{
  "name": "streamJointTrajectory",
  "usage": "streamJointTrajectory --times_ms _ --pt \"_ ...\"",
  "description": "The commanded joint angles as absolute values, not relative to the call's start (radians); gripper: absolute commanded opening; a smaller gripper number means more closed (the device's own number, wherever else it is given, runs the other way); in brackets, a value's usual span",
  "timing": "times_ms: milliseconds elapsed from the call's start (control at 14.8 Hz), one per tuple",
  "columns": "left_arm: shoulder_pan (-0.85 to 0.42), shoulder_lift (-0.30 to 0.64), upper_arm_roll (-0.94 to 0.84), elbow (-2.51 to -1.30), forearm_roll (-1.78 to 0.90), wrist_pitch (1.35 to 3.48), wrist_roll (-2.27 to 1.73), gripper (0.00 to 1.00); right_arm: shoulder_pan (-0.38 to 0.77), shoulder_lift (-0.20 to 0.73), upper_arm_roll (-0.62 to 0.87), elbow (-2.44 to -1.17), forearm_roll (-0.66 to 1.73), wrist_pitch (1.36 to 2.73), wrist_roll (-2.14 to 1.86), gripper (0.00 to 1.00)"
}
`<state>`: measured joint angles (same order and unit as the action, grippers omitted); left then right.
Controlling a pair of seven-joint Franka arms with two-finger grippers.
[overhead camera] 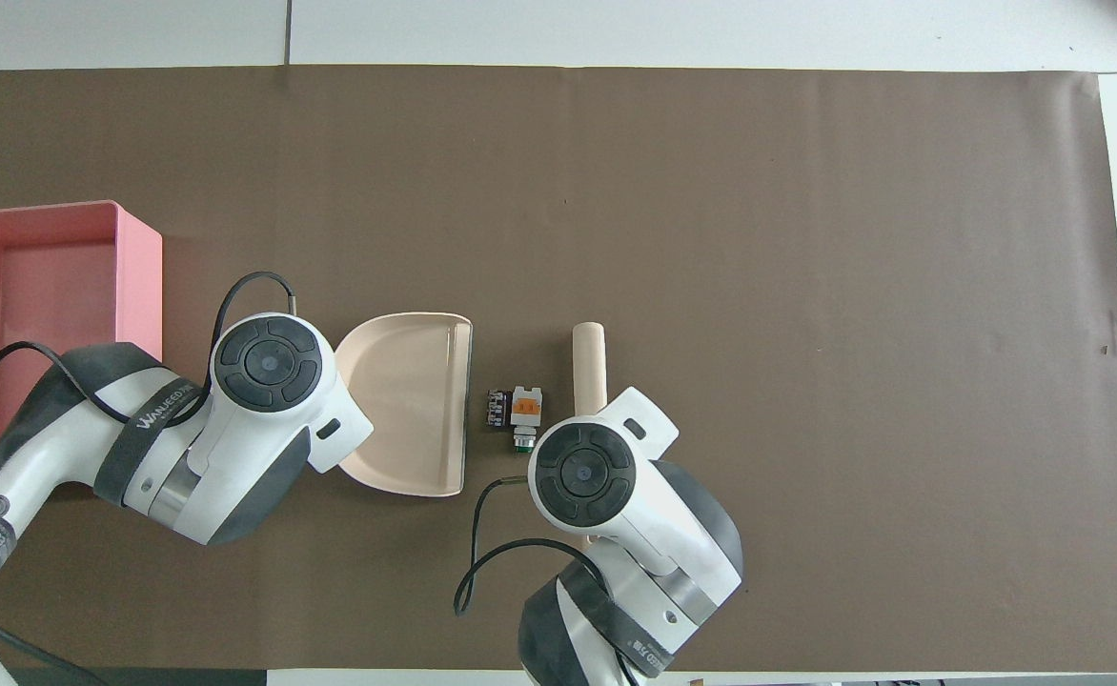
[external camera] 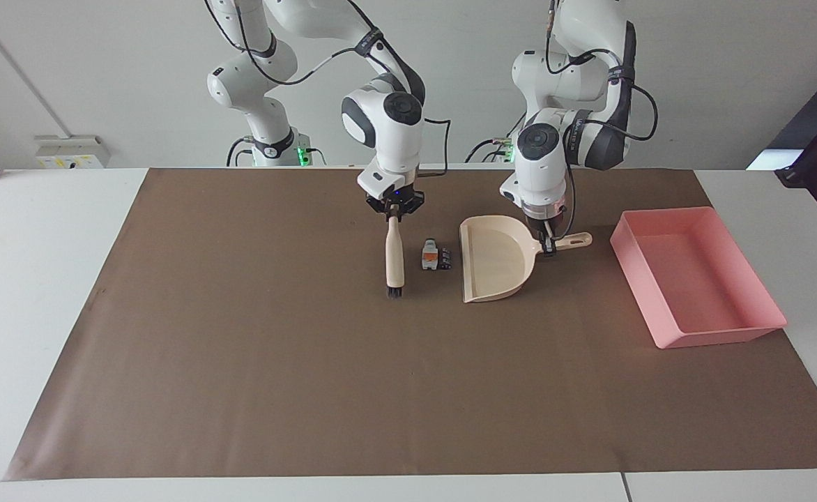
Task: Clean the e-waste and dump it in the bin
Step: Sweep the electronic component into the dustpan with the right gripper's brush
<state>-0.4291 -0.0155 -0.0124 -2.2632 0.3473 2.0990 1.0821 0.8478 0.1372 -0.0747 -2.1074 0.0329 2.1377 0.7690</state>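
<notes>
The e-waste [external camera: 436, 256] [overhead camera: 517, 414] is a small cluster on the brown mat: a white-grey piece with an orange mark beside dark cylinders. My left gripper [external camera: 548, 245] is shut on the handle of the beige dustpan [external camera: 495, 258] [overhead camera: 416, 400], whose open mouth faces the e-waste from the left arm's end. My right gripper [external camera: 394, 211] is shut on the top of a beige brush [external camera: 394, 254] [overhead camera: 589, 367], which hangs bristles-down close beside the e-waste toward the right arm's end. In the overhead view both wrists hide the grippers.
The pink bin [external camera: 694, 275] [overhead camera: 44, 286] stands empty on the mat at the left arm's end, beside the dustpan's handle. The brown mat [external camera: 311, 383] covers most of the white table.
</notes>
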Motion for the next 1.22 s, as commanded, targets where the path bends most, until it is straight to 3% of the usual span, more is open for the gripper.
streamJointTrajectory --times_ms 0,203,678,1153 --pt "-0.456 -0.043 -0.003 -2.298 0.371 2.089 1.059 0.0 0.867 0.235 -0.065 -1.999 0.048 2.126 0.792 0.0" --pt "-0.463 -0.058 -0.003 -2.328 0.4 2.102 1.032 0.0 0.864 0.239 -0.016 -2.0 0.067 2.143 0.782 0.0" --pt "-0.454 -0.066 -0.006 -2.358 0.4 2.146 1.034 0.0 0.879 0.273 0.057 -1.991 0.46 2.393 0.582 0.0" --pt "-0.403 -0.061 -0.008 -2.379 0.396 2.236 1.077 0.0 0.871 0.25 0.052 -1.97 0.509 2.343 0.548 0.0"
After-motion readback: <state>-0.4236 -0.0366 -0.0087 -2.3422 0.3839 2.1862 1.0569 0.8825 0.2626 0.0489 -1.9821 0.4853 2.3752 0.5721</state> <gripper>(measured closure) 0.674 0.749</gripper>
